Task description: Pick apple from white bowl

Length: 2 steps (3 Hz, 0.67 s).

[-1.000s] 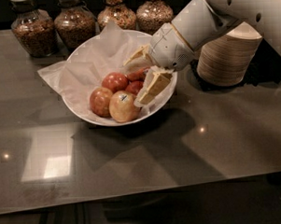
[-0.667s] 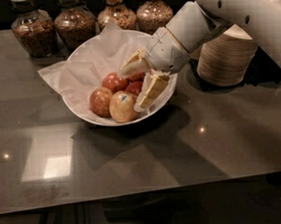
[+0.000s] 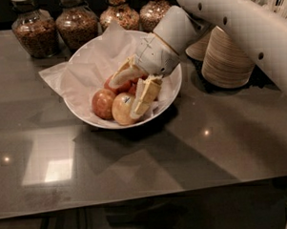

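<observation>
The white bowl [image 3: 173, 93], lined with crumpled white paper, stands at the back middle of the table. It holds several apples. The palest, yellow-golden apple [image 3: 121, 109] lies at the bowl's front, with a redder apple [image 3: 103, 103] to its left and others behind it. My gripper [image 3: 123, 100] reaches down into the bowl from the upper right and is open. One finger [image 3: 123, 75] lies over the red apples behind the pale one. The other finger [image 3: 145, 96] rests along the pale apple's right side. The pale apple sits between the fingertips.
Several glass jars [image 3: 76, 24] of grains line the back edge behind the bowl. A stack of small off-white paper bowls [image 3: 224, 60] stands right of the white bowl, under my arm. The table's front edge [image 3: 138, 202] runs across the bottom.
My gripper has moved left and lower into the bowl, so its open fingers now straddle the pale apple. The apples and bowl have not moved.
</observation>
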Tool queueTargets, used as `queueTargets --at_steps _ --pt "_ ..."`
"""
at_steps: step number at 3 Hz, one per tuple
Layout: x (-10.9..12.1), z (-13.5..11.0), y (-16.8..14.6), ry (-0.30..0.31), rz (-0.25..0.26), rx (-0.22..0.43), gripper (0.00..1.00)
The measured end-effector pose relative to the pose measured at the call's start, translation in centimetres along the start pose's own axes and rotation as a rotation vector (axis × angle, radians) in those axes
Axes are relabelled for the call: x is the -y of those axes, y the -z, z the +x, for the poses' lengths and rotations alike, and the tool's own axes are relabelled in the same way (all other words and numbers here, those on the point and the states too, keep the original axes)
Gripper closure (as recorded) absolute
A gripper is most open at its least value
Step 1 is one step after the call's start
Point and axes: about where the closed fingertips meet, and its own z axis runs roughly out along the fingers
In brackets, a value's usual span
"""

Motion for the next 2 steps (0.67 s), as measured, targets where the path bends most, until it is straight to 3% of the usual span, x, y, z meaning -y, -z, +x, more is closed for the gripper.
queueTargets --at_steps 2 --pt "-0.10 0.06 -1.36 0.008 -0.083 -0.010 0.34"
